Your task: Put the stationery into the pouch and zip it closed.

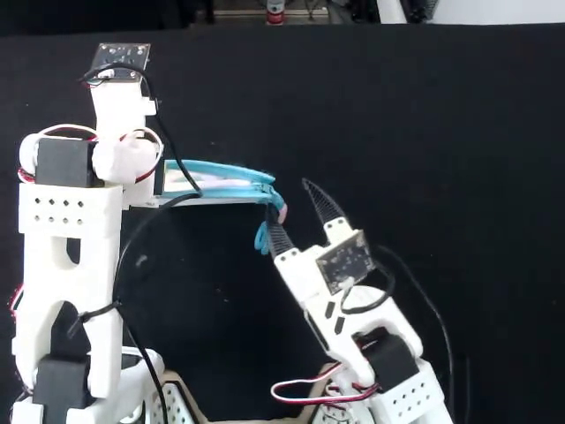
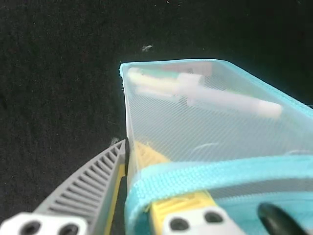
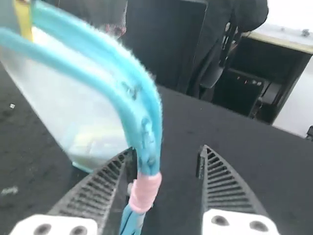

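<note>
Nearest us in the high view, at five o'clock, the right gripper (image 1: 287, 205) stands with its jaws apart. They sit either side of the pouch's end without gripping it. Its wrist view shows the pink zip pull (image 3: 144, 191) hanging between the two fingers, close against one of them.

Further off, toward ten o'clock, the turquoise mesh pouch (image 1: 221, 181) stands on edge. Its far end is clamped in the left gripper (image 1: 163, 181). Through the mesh we see a white pen (image 2: 230, 100) and other stationery already inside.

We judge the zipping step is in hand, though we cannot tell how far the zip is drawn. Next, the right jaws need to close squarely on the pull while the left holds firm.
</note>
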Robot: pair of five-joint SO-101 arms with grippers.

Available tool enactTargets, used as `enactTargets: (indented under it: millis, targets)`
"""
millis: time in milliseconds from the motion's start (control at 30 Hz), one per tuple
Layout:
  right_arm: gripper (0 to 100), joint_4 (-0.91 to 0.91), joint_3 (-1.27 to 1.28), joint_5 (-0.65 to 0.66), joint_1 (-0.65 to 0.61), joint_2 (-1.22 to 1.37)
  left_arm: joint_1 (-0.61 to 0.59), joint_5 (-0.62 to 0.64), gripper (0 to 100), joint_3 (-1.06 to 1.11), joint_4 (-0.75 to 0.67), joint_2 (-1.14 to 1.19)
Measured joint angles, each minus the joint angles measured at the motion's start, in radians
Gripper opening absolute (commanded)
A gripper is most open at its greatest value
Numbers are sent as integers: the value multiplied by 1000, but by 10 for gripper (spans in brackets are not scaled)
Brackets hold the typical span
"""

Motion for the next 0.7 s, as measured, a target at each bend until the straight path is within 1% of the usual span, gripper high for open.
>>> enactTargets:
  millis: [67, 133, 367, 700]
  targets:
    - [126, 0, -8, 0, 2, 0, 0, 0, 30, 0, 0, 0]
    - [109, 0, -9, 0, 2, 0, 0, 0, 30, 0, 0, 0]
    - [109, 0, -9, 91, 2, 0, 0, 0, 30, 0, 0, 0]
    - [106, 0, -9, 123, 2, 0, 0, 0, 30, 0, 0, 0]
